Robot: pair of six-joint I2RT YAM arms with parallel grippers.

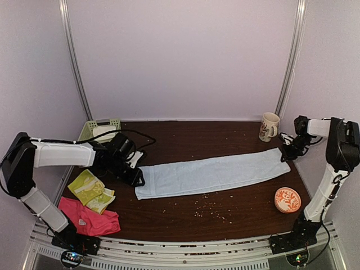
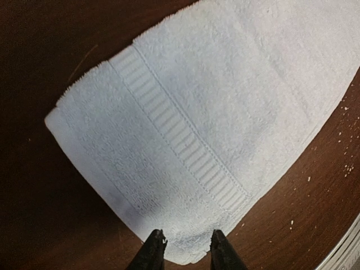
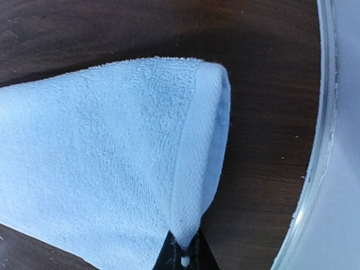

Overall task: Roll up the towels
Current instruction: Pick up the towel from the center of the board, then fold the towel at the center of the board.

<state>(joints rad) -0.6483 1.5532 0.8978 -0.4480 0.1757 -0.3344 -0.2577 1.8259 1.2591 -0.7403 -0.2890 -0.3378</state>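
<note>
Two arms bracket a pale blue towel [image 1: 214, 175] laid long and flat across the worktop [image 1: 225, 140], a layout that seems meant to give a straight roll. The right fingers [image 3: 167, 257] are pinched shut on its hem, lifting a lip, likely to start rolling. The left fingers [image 2: 153, 250] stand slightly parted astride the opposite corner, gripping nothing. A yellow-green towel [image 1: 90, 190] and a hot-pink towel [image 1: 90, 219] wait at near left.

The pale blue towel [image 1: 214, 174] was matt terry cloth with a fuzzy, looped pile, and a flatter ribbed woven band [image 2: 185, 146] ran near one end. The table [image 1: 185, 140] looked like dark wood with a faint sheen. The mug [image 1: 269, 126] appeared glazed and glossy. The basket [image 1: 85, 131] looked like smooth pale green plastic.
</note>
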